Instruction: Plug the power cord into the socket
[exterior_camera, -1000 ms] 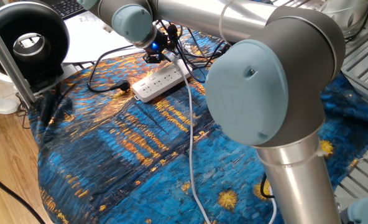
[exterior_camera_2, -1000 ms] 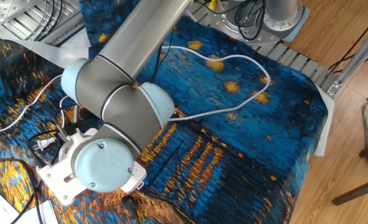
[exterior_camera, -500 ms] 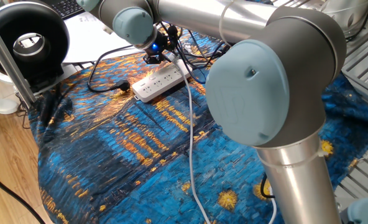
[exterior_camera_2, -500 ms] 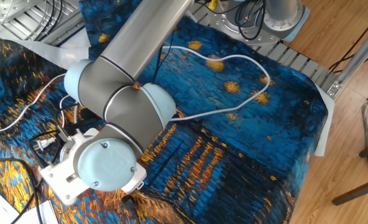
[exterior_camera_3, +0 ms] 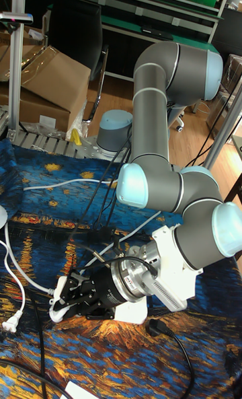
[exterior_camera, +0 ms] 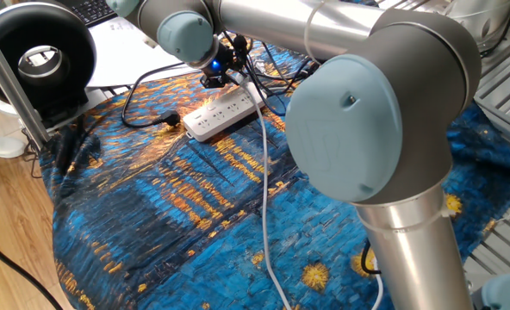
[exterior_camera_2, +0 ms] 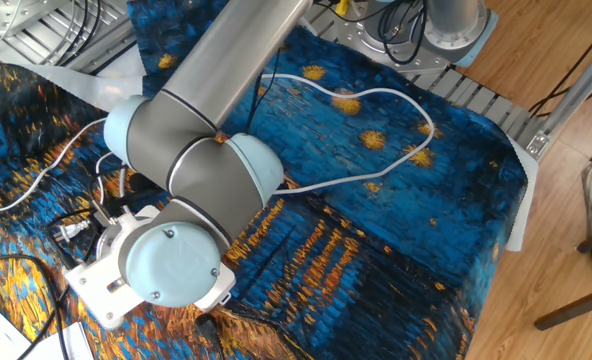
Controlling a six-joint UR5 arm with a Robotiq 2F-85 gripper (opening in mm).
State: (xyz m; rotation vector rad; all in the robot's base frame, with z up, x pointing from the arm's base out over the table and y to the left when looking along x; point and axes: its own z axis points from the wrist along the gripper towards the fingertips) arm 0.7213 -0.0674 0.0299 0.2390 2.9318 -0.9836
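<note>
The pincer [exterior_camera_3: 67,296] sits low over the socket [exterior_camera: 223,113], pinching the cord [exterior_camera: 264,185] at its plug end.

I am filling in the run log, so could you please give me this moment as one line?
phase: grasping | pincer: over end of white oblong power strip | pale grey cord: trails across blue cloth | grip: cannot tell | black plug: loose beside strip

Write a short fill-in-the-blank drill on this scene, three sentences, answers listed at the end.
1. The gripper is at one end of the white ____.
2. The pale power cord trails across a cloth that is mostly ____ with orange-yellow patches.
3. Near the strip's other end lies a loose ____ plug.

Answers: power strip; blue; black
</note>
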